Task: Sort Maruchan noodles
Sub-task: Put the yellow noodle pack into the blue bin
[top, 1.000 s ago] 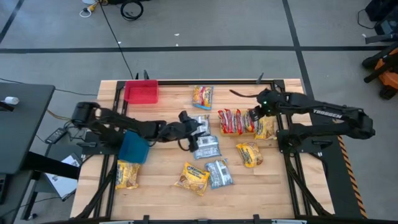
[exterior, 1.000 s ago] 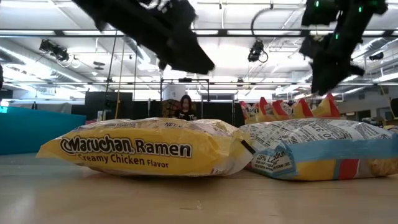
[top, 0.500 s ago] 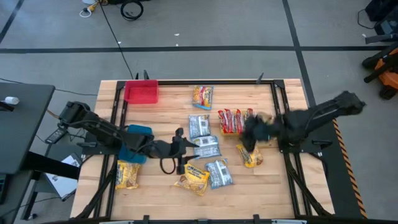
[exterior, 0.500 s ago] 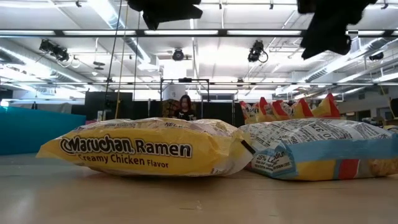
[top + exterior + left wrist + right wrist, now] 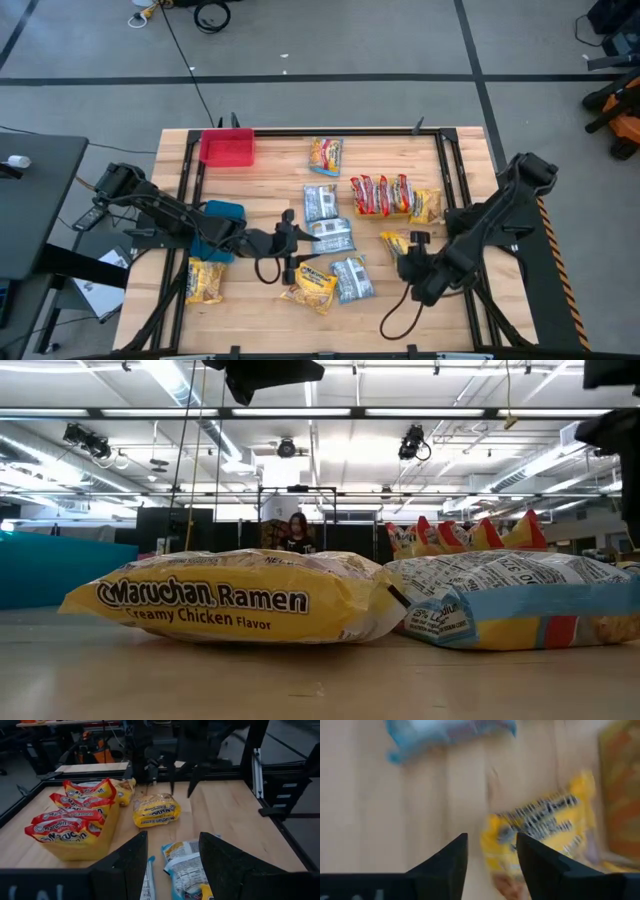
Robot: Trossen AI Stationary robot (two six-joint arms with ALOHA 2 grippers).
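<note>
step: right gripper (image 5: 490, 865), fingers apart and empty, above a crinkly yellow plastic noodle packet (image 5: 540, 840) | next: drop down and pinch it | left gripper (image 5: 170, 865): open, empty, waiting mid-table

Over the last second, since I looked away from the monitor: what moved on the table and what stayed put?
The right gripper swung from the yellow bin by the red packets toward the table's near side, now above the yellow packet, jaws open and empty. The left gripper drew back from the silver-blue packets to above the near yellow packet, jaws open. No packet or bin visibly moved.
</note>
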